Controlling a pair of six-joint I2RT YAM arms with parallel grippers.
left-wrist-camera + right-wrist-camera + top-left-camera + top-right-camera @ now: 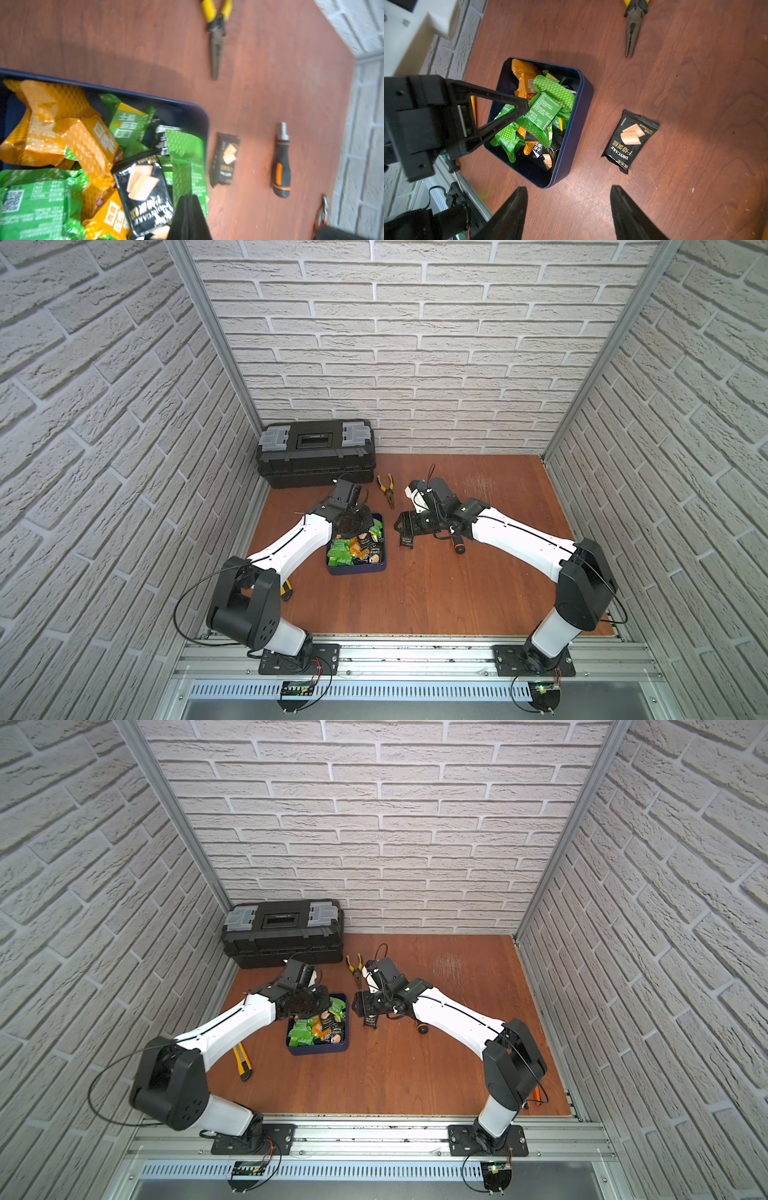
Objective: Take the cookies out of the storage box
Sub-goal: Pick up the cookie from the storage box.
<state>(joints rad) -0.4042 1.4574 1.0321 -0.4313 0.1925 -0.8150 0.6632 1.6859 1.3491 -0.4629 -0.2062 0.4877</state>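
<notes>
The storage box is a shallow navy tray near the table's middle, also seen in the right wrist view. It holds several green, orange and black cookies in crinkly packets. My left gripper is above the box, shut on the edge of a green cookie packet and lifting it out. In the left wrist view its closed tips meet on that green packet. One black cookie packet lies on the table just right of the box. My right gripper hovers open and holds nothing, over bare table between box and black packet.
A black toolbox stands at the back left against the wall. Yellow-handled pliers lie behind the box. A black-and-orange screwdriver handle lies under my right arm. A yellow utility knife lies left of the box. Brick walls close in three sides.
</notes>
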